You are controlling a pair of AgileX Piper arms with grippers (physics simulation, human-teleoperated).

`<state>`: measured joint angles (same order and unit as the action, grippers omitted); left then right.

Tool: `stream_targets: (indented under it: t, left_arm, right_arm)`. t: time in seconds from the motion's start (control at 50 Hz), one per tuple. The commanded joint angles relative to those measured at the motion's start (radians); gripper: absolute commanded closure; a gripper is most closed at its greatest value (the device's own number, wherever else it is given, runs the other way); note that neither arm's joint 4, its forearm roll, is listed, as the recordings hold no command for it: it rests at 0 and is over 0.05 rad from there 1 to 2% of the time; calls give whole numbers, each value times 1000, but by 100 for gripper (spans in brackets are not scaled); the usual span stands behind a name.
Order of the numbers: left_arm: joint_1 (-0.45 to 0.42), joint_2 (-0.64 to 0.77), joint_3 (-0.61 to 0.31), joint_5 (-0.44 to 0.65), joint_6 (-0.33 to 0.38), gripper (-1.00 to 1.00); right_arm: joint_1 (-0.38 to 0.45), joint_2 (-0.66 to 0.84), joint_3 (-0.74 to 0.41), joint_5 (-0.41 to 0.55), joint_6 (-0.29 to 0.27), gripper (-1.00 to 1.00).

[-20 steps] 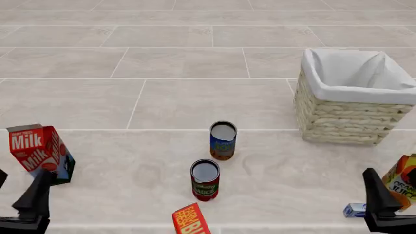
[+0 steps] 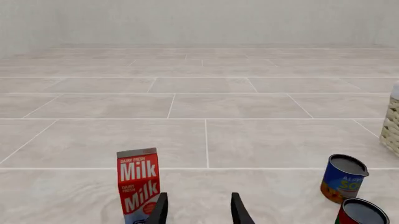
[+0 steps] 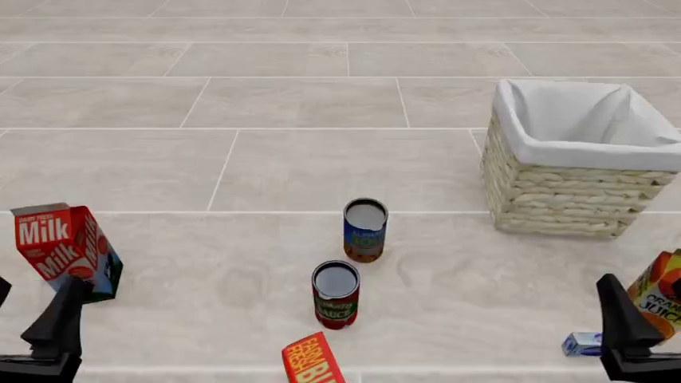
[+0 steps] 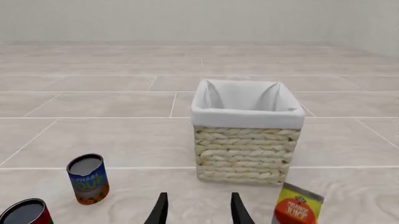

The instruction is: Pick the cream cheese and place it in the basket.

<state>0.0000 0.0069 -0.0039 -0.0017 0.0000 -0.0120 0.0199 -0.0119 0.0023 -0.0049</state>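
The cream cheese (image 3: 581, 344) is a small pale blue-white box lying near the front right; only its left end shows beside my right gripper's finger (image 3: 621, 325). It is out of view in both wrist views. The basket (image 3: 564, 195), pale wicker with a white cloth lining, stands at the far right and shows straight ahead in the right wrist view (image 4: 244, 154). My right gripper (image 4: 198, 207) is open and empty, low and next to the cream cheese. My left gripper (image 2: 198, 210) is open and empty at the front left, beside the milk carton.
A red milk carton (image 3: 64, 247) stands front left. A blue can (image 3: 365, 230) and a red can (image 3: 335, 294) stand in the middle. A red-orange box (image 3: 312, 361) lies at the front edge. An orange juice carton (image 3: 662, 297) stands just right of my right gripper.
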Motion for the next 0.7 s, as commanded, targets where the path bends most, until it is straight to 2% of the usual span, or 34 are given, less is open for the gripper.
stream_targets:
  t: [0.02,0.12,0.26,0.32,0.5,0.62,0.64,0.7]
  left_arm:
    - [0,1,0,0,0,-100]
    - [0,1,0,0,0,-100]
    - [0,1,0,0,0,-100]
    - [0,1,0,0,0,-100]
    - [0,1,0,0,0,-100]
    - [0,1,0,0,0,-100]
    - [0,1,0,0,0,-100]
    - [0,1,0,0,0,-100]
  right_arm:
    - [-2,3,-21,13,-15,-100]
    - [-10,-9,-62,50,-15,-100]
    - [-43,55,-162,75,-18,-100]
    - [-41,77,-204,97,-49,-100]
    - [-46,224,-306,157,0,-100]
    - [-14,299,-376,225,24,-100]
    - [-2,306,-396,253,14,-100]
    - [16,321,-440,317,-64,-100]
